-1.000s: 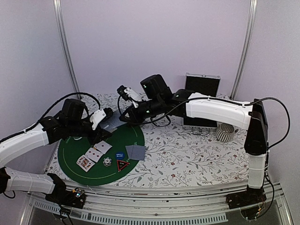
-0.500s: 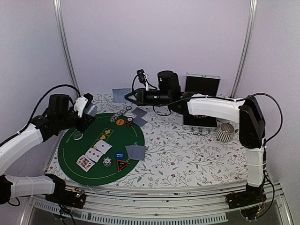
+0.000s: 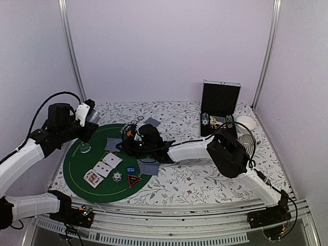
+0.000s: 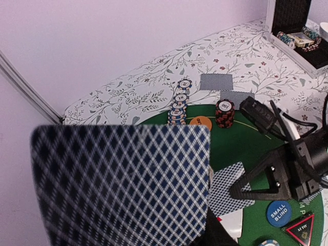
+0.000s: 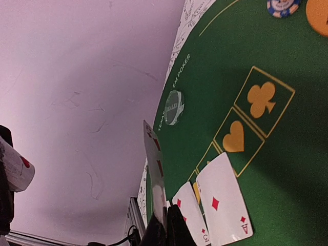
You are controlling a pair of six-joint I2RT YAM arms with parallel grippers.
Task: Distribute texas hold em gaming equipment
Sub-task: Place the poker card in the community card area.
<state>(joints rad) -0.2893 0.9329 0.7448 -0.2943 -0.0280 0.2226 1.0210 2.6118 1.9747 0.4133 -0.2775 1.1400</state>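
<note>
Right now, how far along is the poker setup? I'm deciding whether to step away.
Done: face-up cards, blue disc and triangular marker lie on the green mat, chip stacks at its far edge. In hand: the right gripper pinches one card above the mat; the left gripper holds the deck. Left: probably more dealing, and the case holds chips.

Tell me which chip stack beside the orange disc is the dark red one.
The dark red stack stands upright on the side of the orange disc nearer the open case. The blue-and-white stack, on the disc's other side, slants.
</note>
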